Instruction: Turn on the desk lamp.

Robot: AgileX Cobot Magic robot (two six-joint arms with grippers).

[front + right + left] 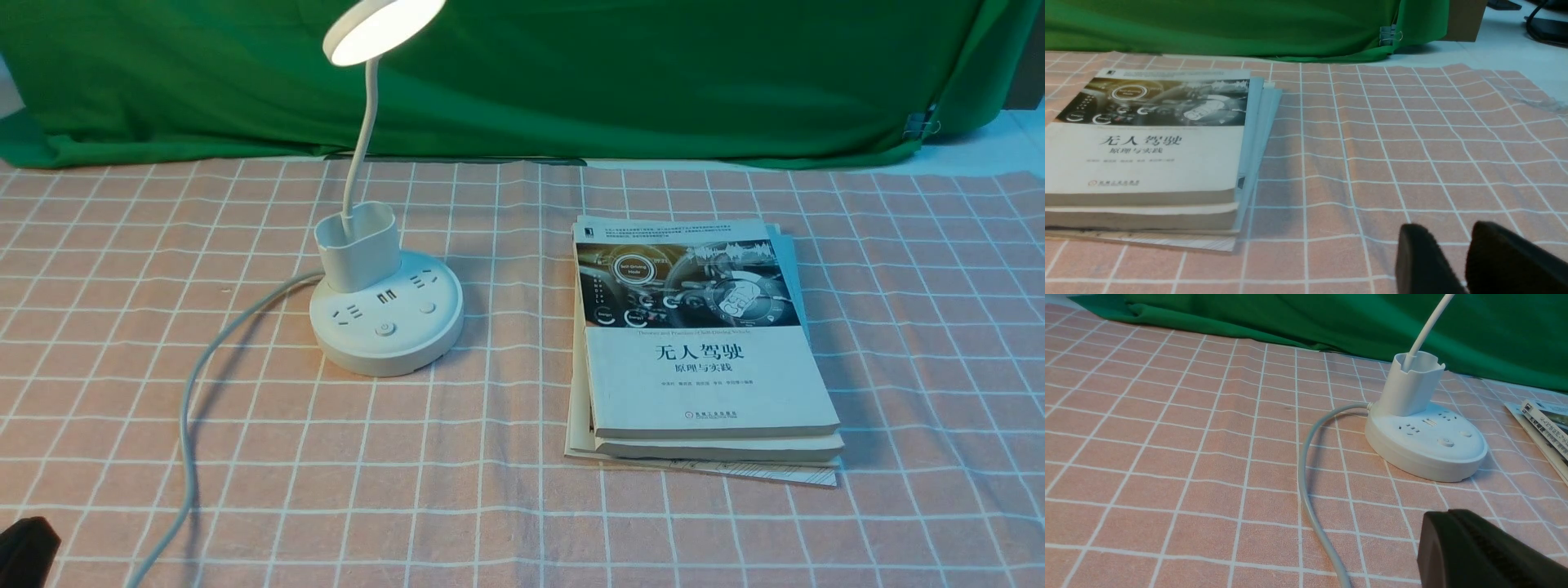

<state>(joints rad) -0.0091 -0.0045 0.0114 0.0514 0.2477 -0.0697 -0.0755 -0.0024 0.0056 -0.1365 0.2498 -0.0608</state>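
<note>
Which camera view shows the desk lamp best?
The front view: the lit head (cropped), neck, cup holder and base all show. The left wrist view has base, cup holder and lower neck, but no head; the right wrist view shows no lamp.

From here I see a stack of books [710, 376] lying flat on the pink, white-checked tablecloth [506, 367], right of the table's middle, the top one pale with Chinese lettering and a dark dashboard picture, and the lower ones poking out unevenly around its edges. Beyond the table's far edge hangs a green cloth [653, 90] with soft folds, and near its right end a clip [918, 124] grips it. Past the far right corner, a brown object [1466, 20] stands partly behind the cloth, near some black items [1549, 30] on a pale surface [1498, 45].
</note>
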